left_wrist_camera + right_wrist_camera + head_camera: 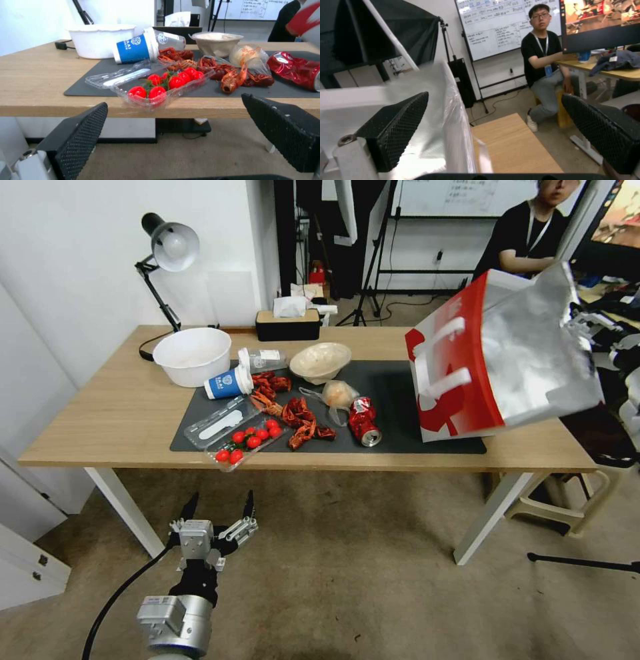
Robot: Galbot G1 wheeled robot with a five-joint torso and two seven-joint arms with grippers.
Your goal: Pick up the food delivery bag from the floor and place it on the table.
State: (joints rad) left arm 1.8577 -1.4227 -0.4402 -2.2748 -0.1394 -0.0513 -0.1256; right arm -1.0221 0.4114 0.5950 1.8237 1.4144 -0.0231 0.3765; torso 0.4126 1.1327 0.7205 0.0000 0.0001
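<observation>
Tilting toward the robot's right, the bag (493,360) is seen over the right end of the surface (120,413), its lower corner at the mat (393,387); whether it rests there cannot be told. Its open foil-lined mouth faces the right side, where the right pincer (587,323) is seen at the rim. In the right wrist view the right pincer (493,125) is spread wide, one finger (395,130) inside the foil lining of the bag (430,100), the other outside and well clear, so the wall lies between the fingers without being clamped.

The left pincer (220,507) is held at about table height, in front of the surface's left half, wide open and holding nothing. In the left wrist view the left pincer (173,120) is pointed at a clear tray of tomatoes (163,83), crayfish (233,75), a blue cup (135,48), a white bowl (96,40) and a crushed red can (296,68).
</observation>
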